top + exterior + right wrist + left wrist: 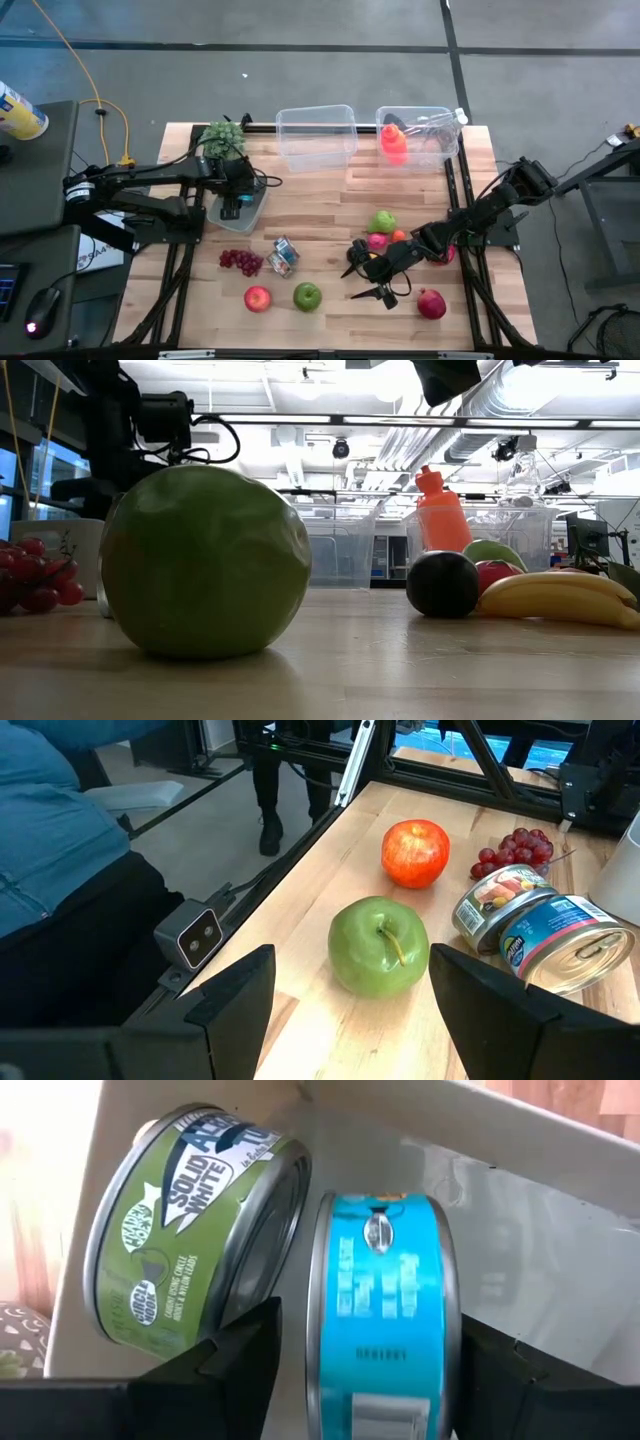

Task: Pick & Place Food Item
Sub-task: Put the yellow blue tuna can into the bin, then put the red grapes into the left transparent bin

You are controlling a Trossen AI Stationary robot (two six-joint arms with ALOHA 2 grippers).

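Note:
My left gripper (233, 203) is open and lowered into a pale tray (257, 213) near the table's left side. In the left wrist view its fingers (245, 1365) stand on either side of a blue can (385, 1310) on edge, with a gap showing on one side. A green tuna can (190, 1230) leans beside it in the tray. My right gripper (364, 282) is open above the near middle of the table. It points toward a green apple (380, 945) and touches nothing.
A red apple (257, 298), a green apple (307, 295), grapes (240, 262) and two cans (283, 257) lie near the front. A pomegranate (431, 303), a banana (560, 600) and other fruit (384, 221) sit by the right arm. Two clear bins (317, 135) stand at the far edge, one with an orange bottle (393, 142).

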